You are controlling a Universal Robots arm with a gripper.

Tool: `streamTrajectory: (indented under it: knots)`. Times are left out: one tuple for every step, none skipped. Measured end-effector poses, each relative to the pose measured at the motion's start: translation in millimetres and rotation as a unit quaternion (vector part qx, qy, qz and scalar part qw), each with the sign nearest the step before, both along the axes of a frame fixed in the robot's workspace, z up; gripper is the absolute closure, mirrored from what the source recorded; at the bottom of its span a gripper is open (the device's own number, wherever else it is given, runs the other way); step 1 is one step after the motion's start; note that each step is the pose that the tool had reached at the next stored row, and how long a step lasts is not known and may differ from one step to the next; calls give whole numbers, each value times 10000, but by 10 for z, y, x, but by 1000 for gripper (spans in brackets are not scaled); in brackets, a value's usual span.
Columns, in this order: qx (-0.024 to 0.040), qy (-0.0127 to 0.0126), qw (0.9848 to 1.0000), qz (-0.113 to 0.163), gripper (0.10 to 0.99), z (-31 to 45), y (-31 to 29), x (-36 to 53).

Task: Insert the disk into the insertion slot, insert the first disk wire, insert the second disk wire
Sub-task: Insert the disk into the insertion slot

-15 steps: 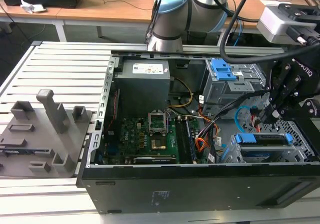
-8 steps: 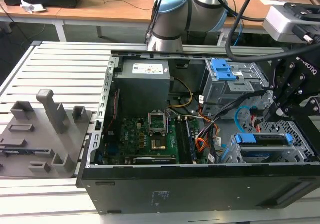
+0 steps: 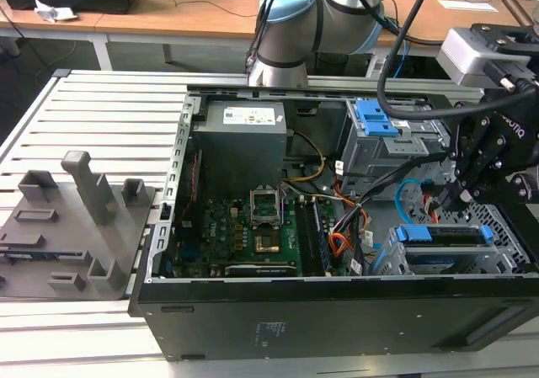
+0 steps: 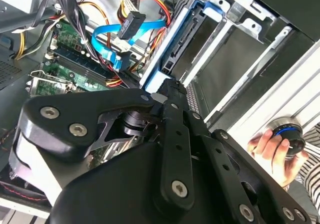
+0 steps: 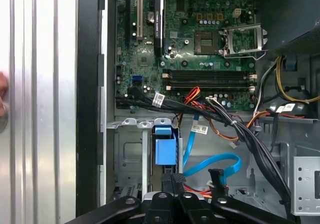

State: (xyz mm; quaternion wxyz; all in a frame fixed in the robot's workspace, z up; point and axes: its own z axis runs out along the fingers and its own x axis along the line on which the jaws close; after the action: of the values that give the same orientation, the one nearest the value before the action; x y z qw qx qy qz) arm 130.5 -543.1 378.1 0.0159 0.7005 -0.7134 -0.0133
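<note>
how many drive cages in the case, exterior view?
2. The taller cage with a blue latch, farther from the camera; the insertion slot, lower and nearer, by the pincer. Others may be hidden.

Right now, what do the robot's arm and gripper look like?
The arm is silver-grey tubing with rounded joints capped in light blue. The gripper is matt black, built of linked bars with silver screw heads and white lettering. Thick black cables loop toward it.
</note>
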Motion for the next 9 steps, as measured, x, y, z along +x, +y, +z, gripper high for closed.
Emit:
streamTrajectory:
  knots:
    - [0, 0, 10000, 0, 980, -19, 0, 0]
    - [-1, 0, 10000, 0, 980, -42, 0, 3]
    - [-2, 0, 10000, 0, 980, -45, 0, 7]
    - [-1, 0, 10000, -1, 980, -46, -1, 7]
    - [0, 0, 10000, 0, 980, -47, 0, 8]
    - [0, 0, 10000, 0, 980, -47, 0, 8]
    - [0, 0, 10000, 0, 980, -47, 0, 8]
    - [0, 0, 10000, 0, 980, -47, 0, 9]
    - [0, 0, 10000, 0, 980, -47, 0, 9]
